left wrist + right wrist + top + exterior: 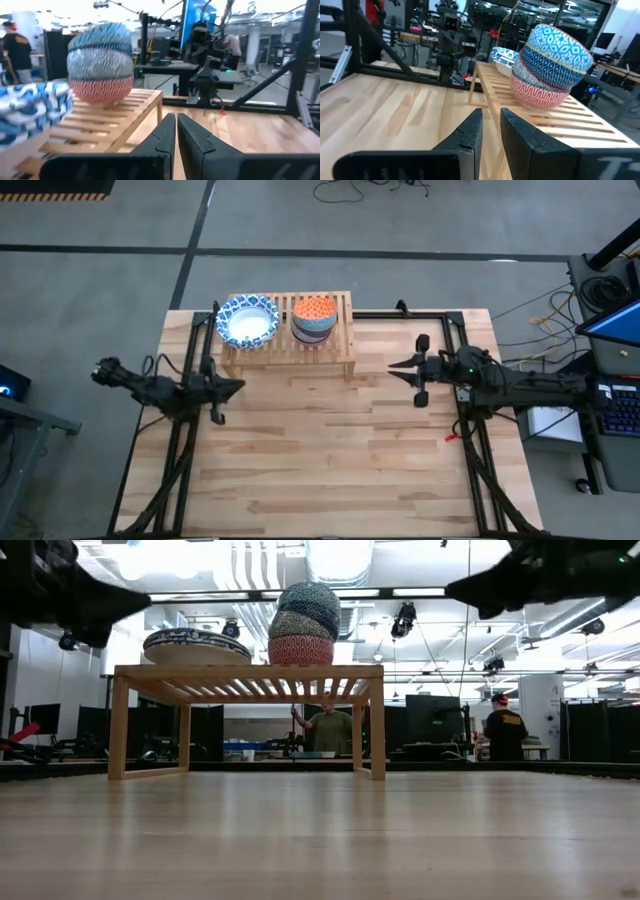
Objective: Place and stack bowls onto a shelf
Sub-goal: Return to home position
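**Operator:** Where do the bowls stand?

**Technician:** All the bowls in view are on the shelf (341, 342), at the far edge of the tabletop (330, 465). The wide bowls (248, 321) sit on the end of the shelf nearer the left arm, blue-patterned with a white inside showing. The small bowls (314, 318) are nested in a taller stack just beside them. The uppermost small bowl shows an orange inside and the lowest has a red wall. The pictures do not settle the exact count in either stack.

**Operator:** Task progress?

**Technician:** Judged complete as to placing. No bowl lies loose on the tabletop and neither arm carries one. The only step left appears to be parking the arms.

**Operator:** State of the jaws?

**Technician:** The left gripper (236, 388) hangs above the tabletop just in front of the shelf's left end. Its jaws are closed to a thin slit and hold nothing. The right gripper (395, 365) is off the shelf's right end. Its jaws are also drawn nearly together and empty.

**Operator:** Surface and surroundings?

**Technician:** The tabletop is light planked wood inside a black frame (470, 430), on a grey floor (300, 220). In the low view the lit workshop behind holds a person (330, 728) seen under the shelf and another person (505, 730) farther right.
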Controlling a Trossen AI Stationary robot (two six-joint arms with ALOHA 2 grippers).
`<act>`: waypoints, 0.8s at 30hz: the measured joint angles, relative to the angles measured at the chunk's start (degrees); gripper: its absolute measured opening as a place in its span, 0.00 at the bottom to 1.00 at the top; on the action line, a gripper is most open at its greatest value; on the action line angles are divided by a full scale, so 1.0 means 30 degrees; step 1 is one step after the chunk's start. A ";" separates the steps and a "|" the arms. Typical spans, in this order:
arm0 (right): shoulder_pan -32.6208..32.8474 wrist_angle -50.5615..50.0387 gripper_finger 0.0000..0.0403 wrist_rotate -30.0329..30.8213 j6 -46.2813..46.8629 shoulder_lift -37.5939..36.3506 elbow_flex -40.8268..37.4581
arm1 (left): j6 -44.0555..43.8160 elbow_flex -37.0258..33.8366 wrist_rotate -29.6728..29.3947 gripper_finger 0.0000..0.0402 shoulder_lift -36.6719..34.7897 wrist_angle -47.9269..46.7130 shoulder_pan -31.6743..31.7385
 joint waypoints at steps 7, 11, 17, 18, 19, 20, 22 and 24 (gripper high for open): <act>0.0000 -0.0122 0.14 -0.0047 0.0576 -0.3180 -0.2443 | -0.1427 -0.1108 0.0539 0.00 -0.0005 0.0083 0.0655; 0.0000 -0.0437 0.14 -0.0041 0.0597 -0.5501 -0.3574 | -0.2508 -0.1260 0.0670 0.00 0.0092 0.0060 0.0655; 0.0000 -0.1511 0.14 0.0282 0.0629 -0.8819 -0.4936 | -0.2783 -0.1260 0.0663 0.00 0.0177 0.0046 0.0662; 0.0000 -0.1521 0.14 0.0506 0.0723 -0.9285 -0.5141 | -0.2783 -0.1260 0.0663 0.00 0.0172 0.0044 0.0662; 0.0000 -0.1421 0.14 0.0505 0.0801 -0.9710 -0.5343 | -0.2783 -0.1260 0.0661 0.00 0.0190 0.0039 0.0662; 0.0006 -0.1419 0.14 0.0487 0.0978 -1.0140 -0.5609 | -0.2774 -0.1260 0.0663 0.00 0.0214 0.0039 0.0662; 0.0005 -0.1617 0.14 0.0393 0.1303 -1.0761 -0.6267 | -0.2625 -0.1260 0.0648 0.00 0.0226 0.0039 0.0662; 0.0010 -0.2070 0.14 0.0183 0.1601 -1.0776 -0.6575 | -0.2421 -0.1260 0.0601 0.00 0.0255 0.0029 0.0662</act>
